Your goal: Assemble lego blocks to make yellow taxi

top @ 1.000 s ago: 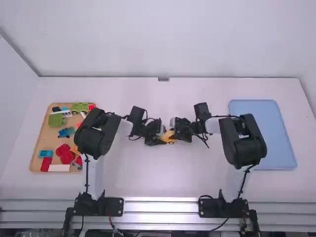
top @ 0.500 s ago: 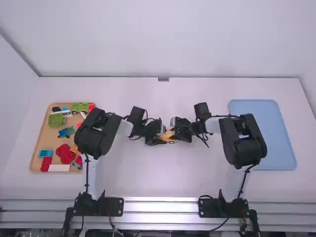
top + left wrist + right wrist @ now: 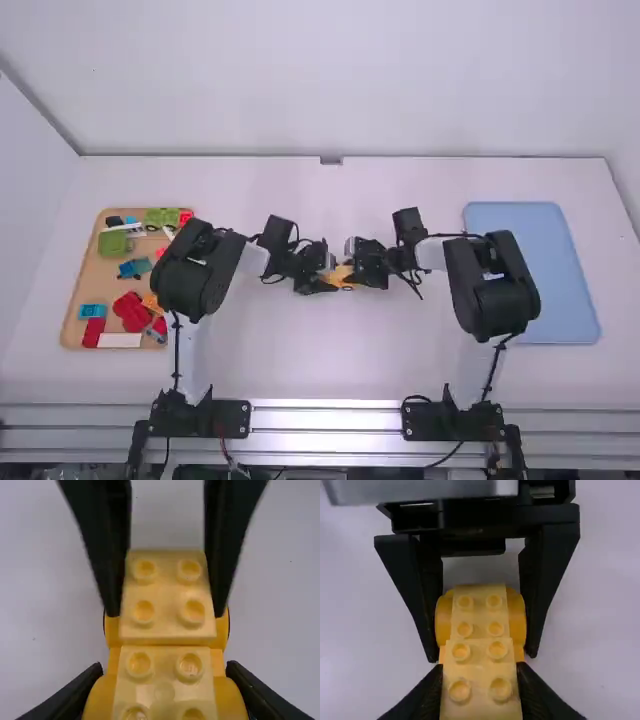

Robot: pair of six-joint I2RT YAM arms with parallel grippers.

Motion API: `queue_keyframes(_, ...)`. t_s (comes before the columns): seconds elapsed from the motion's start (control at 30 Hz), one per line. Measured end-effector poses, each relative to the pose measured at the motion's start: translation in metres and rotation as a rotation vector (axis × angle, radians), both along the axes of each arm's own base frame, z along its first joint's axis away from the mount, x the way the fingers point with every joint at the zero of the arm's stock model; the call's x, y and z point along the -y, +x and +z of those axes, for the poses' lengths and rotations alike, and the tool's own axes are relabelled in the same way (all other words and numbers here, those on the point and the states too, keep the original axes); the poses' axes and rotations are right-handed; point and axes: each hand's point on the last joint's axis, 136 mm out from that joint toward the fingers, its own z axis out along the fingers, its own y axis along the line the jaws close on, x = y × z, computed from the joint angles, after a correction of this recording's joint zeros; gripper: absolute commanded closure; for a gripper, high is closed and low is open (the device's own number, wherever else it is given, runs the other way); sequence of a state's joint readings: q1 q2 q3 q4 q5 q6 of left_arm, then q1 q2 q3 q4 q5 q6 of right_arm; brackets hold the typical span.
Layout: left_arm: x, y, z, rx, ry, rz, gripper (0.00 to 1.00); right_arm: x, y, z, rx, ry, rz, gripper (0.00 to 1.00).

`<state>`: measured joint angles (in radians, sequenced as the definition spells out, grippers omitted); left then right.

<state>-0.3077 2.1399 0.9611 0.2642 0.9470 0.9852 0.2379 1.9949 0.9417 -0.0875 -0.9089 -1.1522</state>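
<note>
At mid-table in the high view, the left gripper (image 3: pixel 325 282) and right gripper (image 3: pixel 358 274) meet at the orange-yellow car body (image 3: pixel 341 277). In the left wrist view my left gripper (image 3: pixel 164 682) is shut on the body (image 3: pixel 97 699), whose top carries a pale yellow studded block (image 3: pixel 163 695). Between the right gripper's fingers, at the body's other end, is another pale yellow block (image 3: pixel 167 600). The right wrist view has my right gripper (image 3: pixel 480 682) opening around this block (image 3: pixel 480 672); whether it is pressed down on the body I cannot tell.
A wooden tray (image 3: pixel 88 262) with green, red, blue and white pieces lies at the left, partly beneath the left arm. On the right is a blue tray (image 3: pixel 545 270), with the right arm's elbow over its near left edge.
</note>
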Motion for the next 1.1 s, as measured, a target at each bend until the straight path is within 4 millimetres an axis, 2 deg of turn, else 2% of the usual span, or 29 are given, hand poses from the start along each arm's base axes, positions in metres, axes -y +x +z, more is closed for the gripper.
queue_keyframes(0.07,0.0,0.0,0.0,0.0,0.0,0.0,0.73,-0.002,-0.001,0.0,0.003,-0.002,0.005,0.51)
queue_keyframes(0.37,0.0,0.0,0.0,-0.001,0.0,0.0,0.73,-0.003,-0.002,0.0,0.003,0.002,0.01,0.49)
queue_keyframes(0.5,0.0,0.0,0.0,-0.001,0.0,0.0,0.73,-0.005,-0.002,0.006,-0.003,0.042,0.016,0.45)
queue_keyframes(0.67,0.0,0.0,0.0,-0.001,0.0,0.0,0.73,0.003,0.0,0.021,0.0,0.142,0.021,0.43)
queue_keyframes(0.7,0.0,0.0,0.0,-0.001,0.0,0.0,0.73,0.003,0.0,0.022,0.003,0.149,0.021,0.47)
queue_keyframes(0.8,0.0,0.0,0.0,0.0,0.0,0.0,0.73,0.008,0.004,0.029,0.02,0.179,0.017,0.94)
queue_keyframes(0.9,0.0,0.0,0.0,-0.001,0.0,0.0,0.73,0.01,0.006,0.027,0.006,0.16,-0.002,1.0)
queue_keyframes(1.1,0.0,0.0,0.0,-0.001,-0.001,-0.002,0.73,0.007,0.001,0.012,-0.049,0.056,-0.032,1.0)
